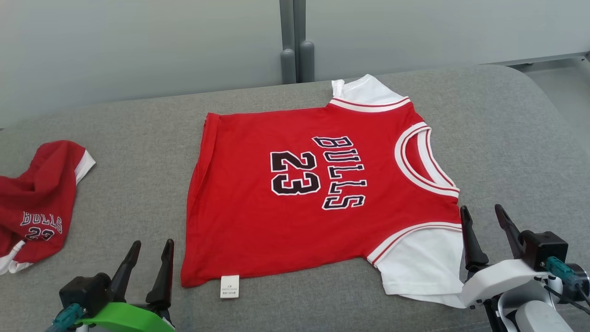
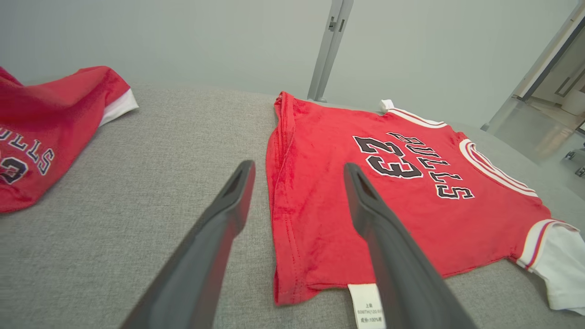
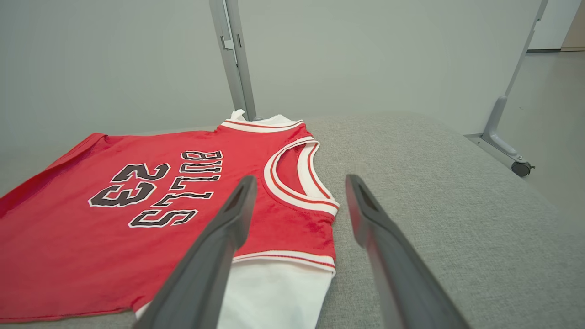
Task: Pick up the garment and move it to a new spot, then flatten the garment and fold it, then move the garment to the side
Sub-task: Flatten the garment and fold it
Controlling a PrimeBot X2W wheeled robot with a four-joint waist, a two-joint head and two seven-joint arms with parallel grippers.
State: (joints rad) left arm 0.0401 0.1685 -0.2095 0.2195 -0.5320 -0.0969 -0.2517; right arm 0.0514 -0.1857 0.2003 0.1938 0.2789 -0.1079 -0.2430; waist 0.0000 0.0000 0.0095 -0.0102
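The garment [image 1: 318, 203], a red shirt with white sleeves, lies spread face up in the middle of the grey cloth-covered counter [image 1: 507, 138]. It looks close to flat, so the fold seems to be the step in hand. Its long axis runs across the robot's front: the hem [image 1: 198, 184] lies toward the robot's left and the neckline [image 1: 426, 161] toward its right. The near white sleeve [image 1: 424, 267] and the near hem corner with its white label [image 1: 229, 286] lie along the edge closest to the robot. The right gripper [image 1: 481, 210] sits just beside that sleeve, its fingers spread wide and empty, pointing away from the robot past the neckline. The left gripper [image 1: 154, 243] is likewise wide and empty, just left of the hem corner, with its fingers straddling the hem line in the left wrist view. Each arm is thus nearest its own end of the near edge, low over the counter. A second red garment [image 1: 37, 198] lies crumpled well apart at the far left.
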